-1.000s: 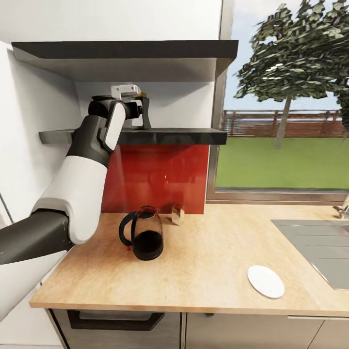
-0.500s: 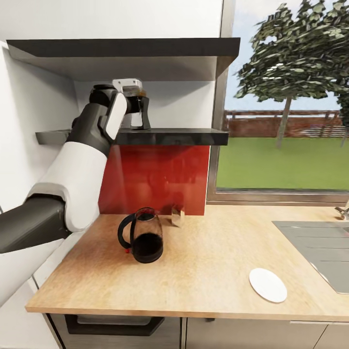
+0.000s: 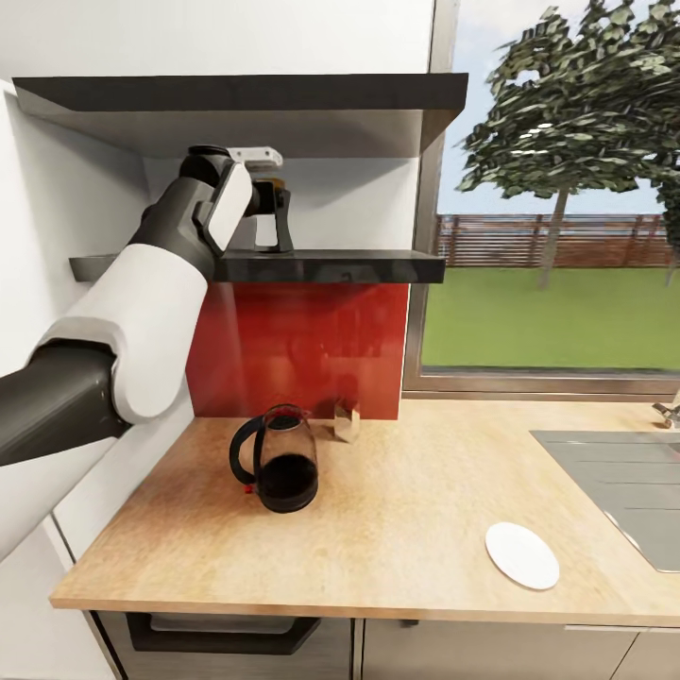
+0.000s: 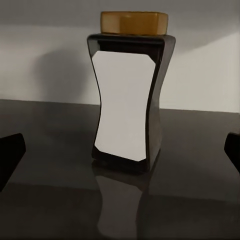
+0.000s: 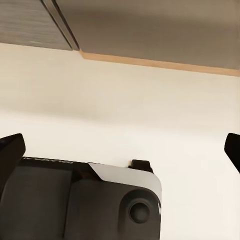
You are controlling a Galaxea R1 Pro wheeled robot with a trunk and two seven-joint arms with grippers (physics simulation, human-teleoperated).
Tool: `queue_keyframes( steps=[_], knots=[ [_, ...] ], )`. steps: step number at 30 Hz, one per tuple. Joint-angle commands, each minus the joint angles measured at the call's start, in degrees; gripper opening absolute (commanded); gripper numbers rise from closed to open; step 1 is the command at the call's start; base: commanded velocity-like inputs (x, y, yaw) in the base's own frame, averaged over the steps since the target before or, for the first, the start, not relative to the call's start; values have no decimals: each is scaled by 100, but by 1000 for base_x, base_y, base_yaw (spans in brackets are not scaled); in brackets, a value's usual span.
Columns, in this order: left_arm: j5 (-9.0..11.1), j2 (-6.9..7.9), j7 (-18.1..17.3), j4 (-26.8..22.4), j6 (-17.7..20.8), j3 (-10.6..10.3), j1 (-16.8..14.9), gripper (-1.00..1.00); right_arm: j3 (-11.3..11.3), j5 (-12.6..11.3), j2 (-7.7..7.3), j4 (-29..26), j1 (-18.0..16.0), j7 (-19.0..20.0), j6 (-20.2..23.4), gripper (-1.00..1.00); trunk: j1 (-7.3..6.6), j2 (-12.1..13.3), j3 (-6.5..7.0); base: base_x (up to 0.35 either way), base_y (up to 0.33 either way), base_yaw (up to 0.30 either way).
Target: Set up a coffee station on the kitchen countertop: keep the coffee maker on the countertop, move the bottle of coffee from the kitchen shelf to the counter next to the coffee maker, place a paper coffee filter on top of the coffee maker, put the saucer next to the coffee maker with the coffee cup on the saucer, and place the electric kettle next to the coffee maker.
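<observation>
The bottle of coffee (image 4: 127,100) is dark with a white label and a yellow lid, and it stands upright on the dark shelf (image 4: 50,130). My left gripper (image 4: 120,155) is open and faces it, with a fingertip far out on each side and nothing between them. In the head view my left gripper (image 3: 276,219) reaches over the kitchen shelf (image 3: 359,265) and largely hides the bottle. A white saucer (image 3: 521,555) lies on the countertop (image 3: 416,510). My right gripper (image 5: 120,150) is open and empty, hanging low over the robot's own body.
A glass jug with a black handle and dark contents (image 3: 277,458) stands on the counter near the red backsplash (image 3: 302,349); kettle or coffee maker, I cannot tell. A small tan object (image 3: 347,420) sits beside it. The sink (image 3: 614,482) is at the right.
The head camera shifted slightly a second ago. My left wrist has risen a little at the shelf, with the gripper still in front of the bottle. Things on the counter have not moved.
</observation>
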Motion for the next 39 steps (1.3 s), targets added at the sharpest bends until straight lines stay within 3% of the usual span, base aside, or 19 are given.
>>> queue_keyframes(
  steps=[1,15,28,30,34,39],
  knots=[
    [52,-1,41,11,15,-1,-6,100,-10,55,1,4,-1,-12,-14,100,2,-4,-3,0,0,0],
    [48,-1,41,8,-194,18,79,100,-10,55,1,4,-1,-12,-14,100,2,-4,-3,5,0,0],
    [47,-1,41,48,-291,21,87,100,-12,55,1,4,-1,-7,-14,100,2,-4,-3,180,0,0],
    [44,-1,46,42,-293,21,87,100,-11,52,-163,427,-1,14,-9,100,2,-4,-3,4,0,0],
    [43,-1,57,37,-293,18,88,100,-10,53,-276,1052,0,24,2,100,2,-4,-3,1,0,0],
    [38,-1,58,19,-293,18,88,100,-16,50,-340,1149,268,54,53,100,2,-4,-3,0,0,0]
  ],
)
